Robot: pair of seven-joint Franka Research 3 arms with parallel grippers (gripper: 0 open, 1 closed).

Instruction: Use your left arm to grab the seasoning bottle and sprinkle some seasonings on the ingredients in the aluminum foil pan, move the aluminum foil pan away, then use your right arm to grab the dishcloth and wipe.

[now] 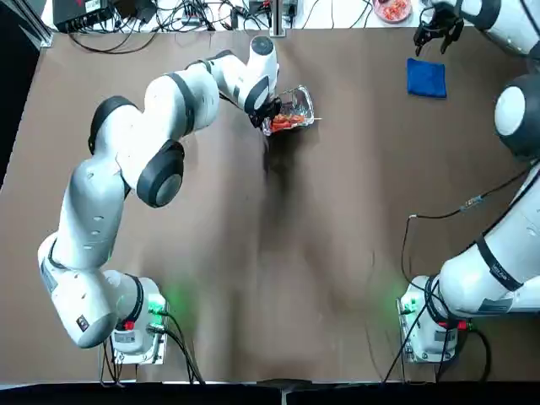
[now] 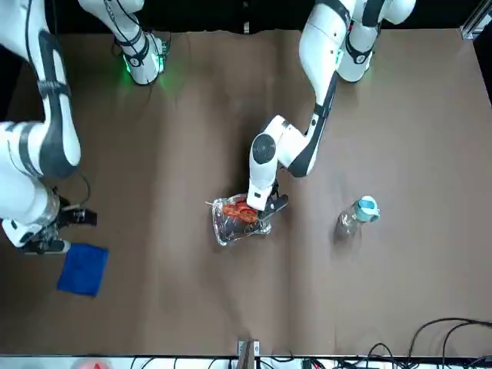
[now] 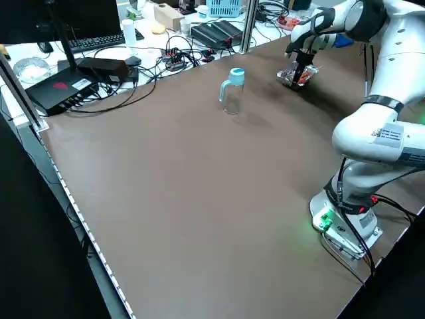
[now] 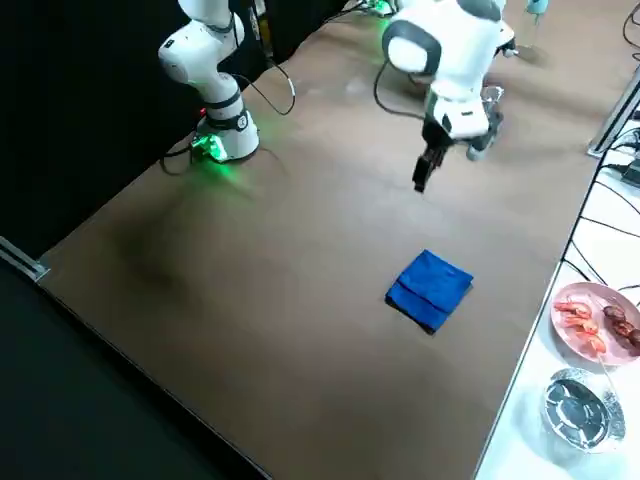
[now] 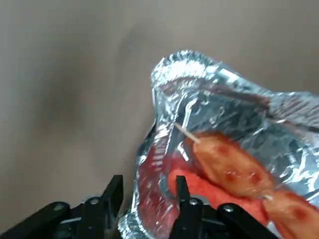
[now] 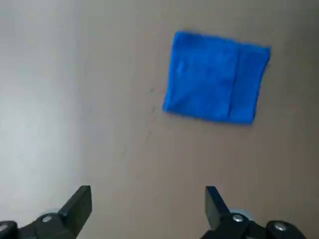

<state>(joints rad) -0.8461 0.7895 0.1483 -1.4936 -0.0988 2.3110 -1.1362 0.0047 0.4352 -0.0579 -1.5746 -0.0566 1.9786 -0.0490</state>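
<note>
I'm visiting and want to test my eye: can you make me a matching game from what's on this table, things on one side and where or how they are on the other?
Things:
1. foil pan
2. bottle
3. dishcloth
4. right gripper

States:
A. standing upright, alone, untouched
B. open, above the table near the blue square
C. rim pinched by the left gripper
D. lying flat and folded, nothing holding it

Pairs: 1-C, 2-A, 3-D, 4-B
</note>
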